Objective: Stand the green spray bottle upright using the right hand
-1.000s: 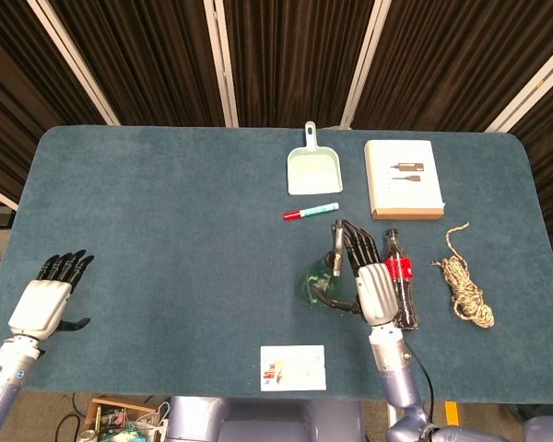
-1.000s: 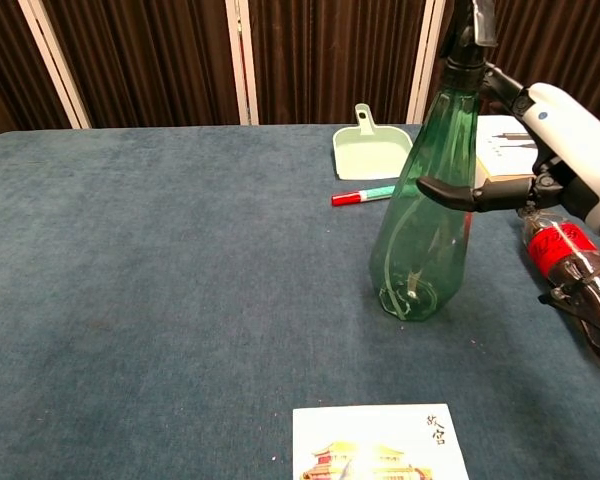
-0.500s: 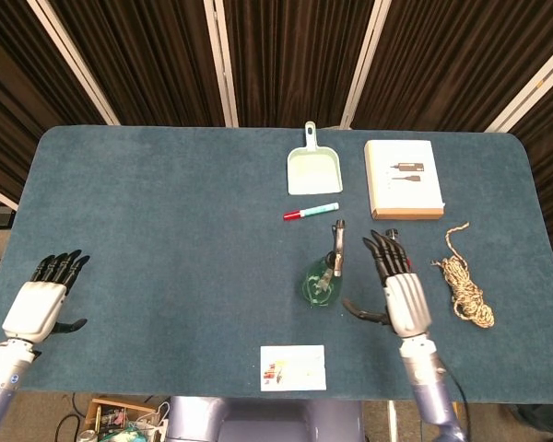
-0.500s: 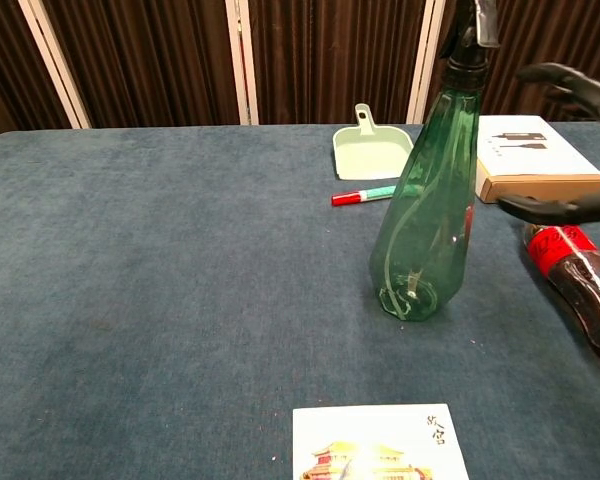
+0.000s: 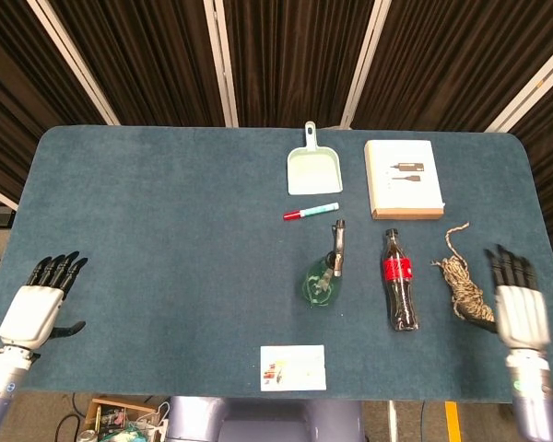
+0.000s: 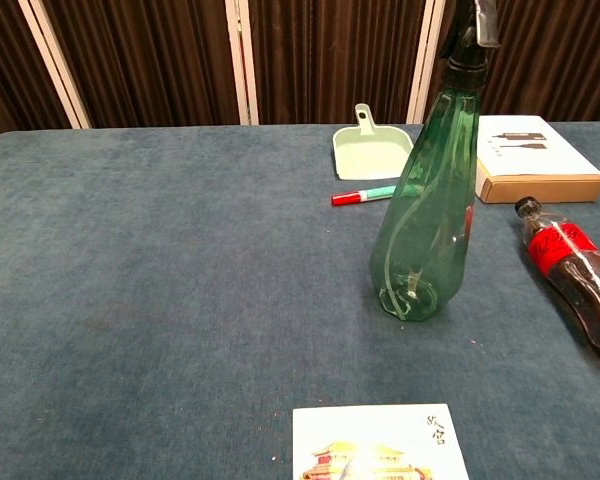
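Nearest you, the card (image 6: 380,442) at the table's front edge carries a printed picture and a few characters too small to read. Just behind it the green spray bottle (image 6: 426,205) stands upright on the blue table (image 6: 160,260), free of both hands, and tall and narrow as it looks, any swing of your arm through the centre could tip it or roll the red-labelled cola bottle (image 6: 574,283) lying to its right. Your right hand (image 5: 516,308) sits near the rope (image 5: 464,284) and your left hand (image 5: 39,305) at the far left edge, both empty with fingers extended; the printing on the box (image 5: 404,178) beyond is illegible.
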